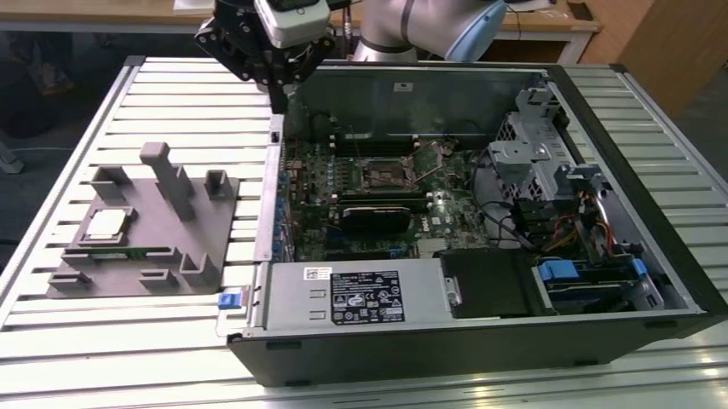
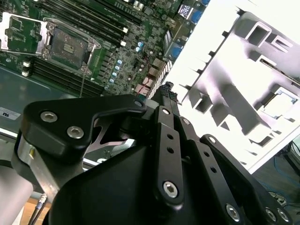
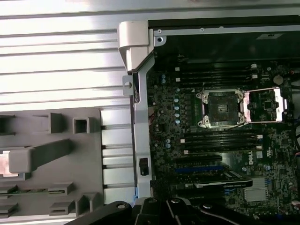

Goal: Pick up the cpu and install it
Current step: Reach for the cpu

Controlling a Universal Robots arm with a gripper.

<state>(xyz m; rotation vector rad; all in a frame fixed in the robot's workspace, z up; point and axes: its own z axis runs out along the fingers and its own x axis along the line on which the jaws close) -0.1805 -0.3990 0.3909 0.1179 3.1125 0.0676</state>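
Cpu (image 1: 106, 223) sits flat, metal top up, in a recess of the grey fixture (image 1: 148, 232) on the slatted table (image 1: 170, 102), off the pc case (image 1: 455, 354) toward exterior view's left. That's prob so it stays square & easy to reach for a pick. Case lies on its side w/ panel off, so the board faces up. Socket (image 1: 381, 175) is bare, and its load plate (image 3: 265, 104) is flipped open to take the chip. Your gripper (image 1: 278, 100) hangs over the case wall, between fixture & board. Its fingers (image 2: 165, 91) look pressed together w/ nothing held. In exterior view, cpu is at approx 7-8 o'clock from gripper, well apart; socket is at 4-5 o'clock, nearer. Pick not yet done
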